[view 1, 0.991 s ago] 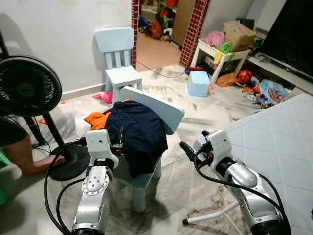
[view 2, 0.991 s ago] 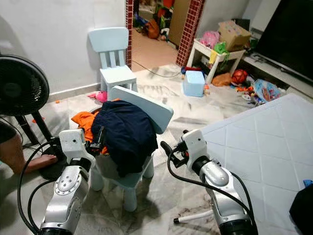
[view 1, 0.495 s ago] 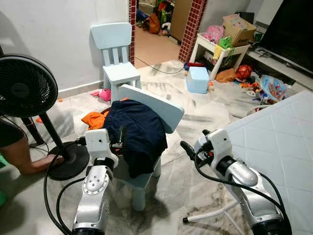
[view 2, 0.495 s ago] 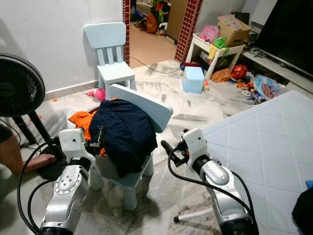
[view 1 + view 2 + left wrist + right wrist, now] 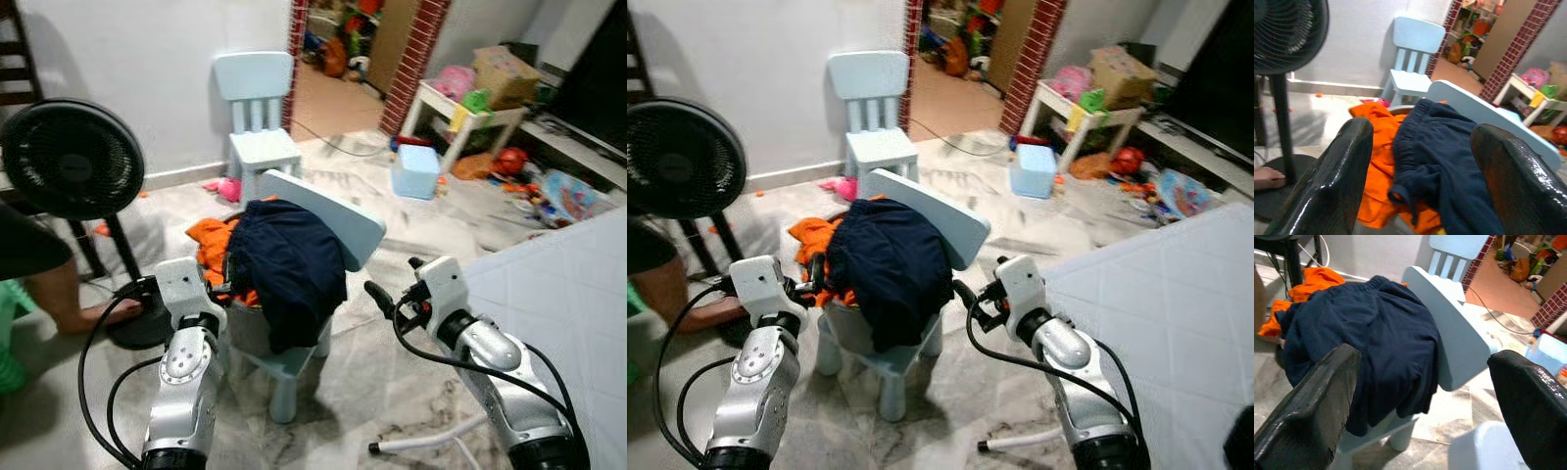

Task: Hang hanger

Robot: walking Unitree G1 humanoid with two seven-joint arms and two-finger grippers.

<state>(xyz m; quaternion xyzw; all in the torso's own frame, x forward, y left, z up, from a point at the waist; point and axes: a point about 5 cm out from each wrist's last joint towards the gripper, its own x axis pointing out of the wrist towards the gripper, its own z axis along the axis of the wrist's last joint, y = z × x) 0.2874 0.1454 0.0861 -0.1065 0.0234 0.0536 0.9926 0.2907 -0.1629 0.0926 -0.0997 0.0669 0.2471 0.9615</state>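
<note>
Facing a small pale blue chair (image 5: 333,220) on a marbled floor (image 5: 392,382), with both silver arms raised toward it. Dark navy garment (image 5: 289,264) draped over the chair's seat and hanging down its front edge; orange cloth (image 5: 211,245) bunched under and beside it on the robot's left side.

Left gripper (image 5: 1418,181): fingers spread wide, nothing between them, pointed at the orange and navy pile, close to it but not touching as far as can be seen. Right gripper (image 5: 1422,396): fingers also wide apart and empty, aimed at the navy garment and the tilted chair back from the other side, a little way off.

Hanger: cannot make one out for certain. A white curved rod (image 5: 431,436) lies on the floor under the right arm; what it is cannot be told.

Second pale blue chair (image 5: 257,108) stands upright against the white wall behind. Black standing fan (image 5: 73,162) at far left, its round base on the floor, with a person's bare foot (image 5: 103,313) just beside the base. White quilted tabletop (image 5: 568,284) at right. Toys and a white low table (image 5: 460,108) near the brick-edged doorway.
</note>
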